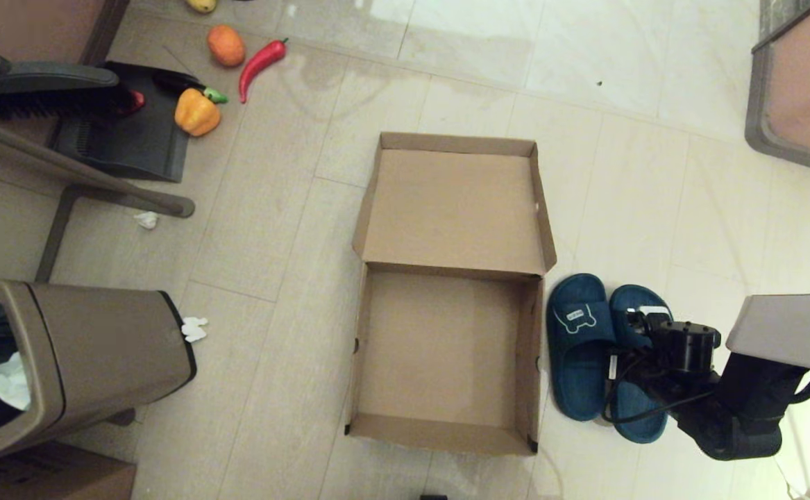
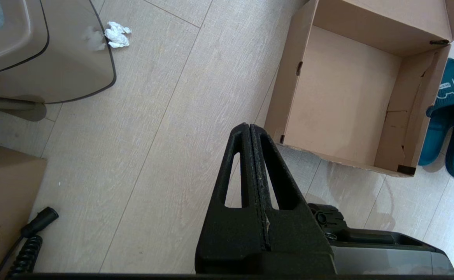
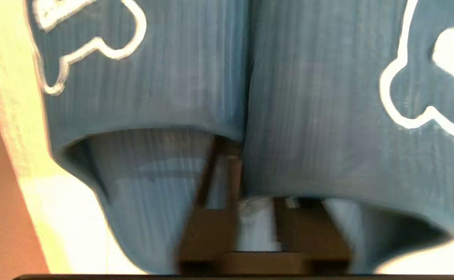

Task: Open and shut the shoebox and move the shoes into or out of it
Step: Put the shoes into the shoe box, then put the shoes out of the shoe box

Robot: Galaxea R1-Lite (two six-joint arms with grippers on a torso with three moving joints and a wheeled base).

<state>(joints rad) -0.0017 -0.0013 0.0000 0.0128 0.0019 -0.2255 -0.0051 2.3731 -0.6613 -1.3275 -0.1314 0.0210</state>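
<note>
The brown shoebox [image 1: 357, 354] stands open and empty on the floor, its lid [image 1: 453, 208] folded back flat. The left wrist view also shows the shoebox [image 2: 285, 97]. Just right of it lie the two navy shoes [image 1: 578, 347] side by side, soles down, with white bear outlines on the straps [image 3: 94, 50]. My right gripper [image 1: 637, 323] is down on the pair. One finger [image 3: 219, 175] goes under one strap, the other is hidden under the neighbouring strap, and the adjoining strap edges are pinched between them. My left gripper [image 2: 249, 126] hangs shut and empty over the floor, near the box's front corner.
A brown waste bin [image 1: 78, 361] stands upright at the left with crumpled paper [image 1: 194, 328] beside it. A dustpan [image 1: 134, 132], a brush and toy vegetables [image 1: 196, 111] are at the back left. A printed carton [image 1: 44, 479] is at the near left. Furniture [image 1: 800, 83] stands at the back right.
</note>
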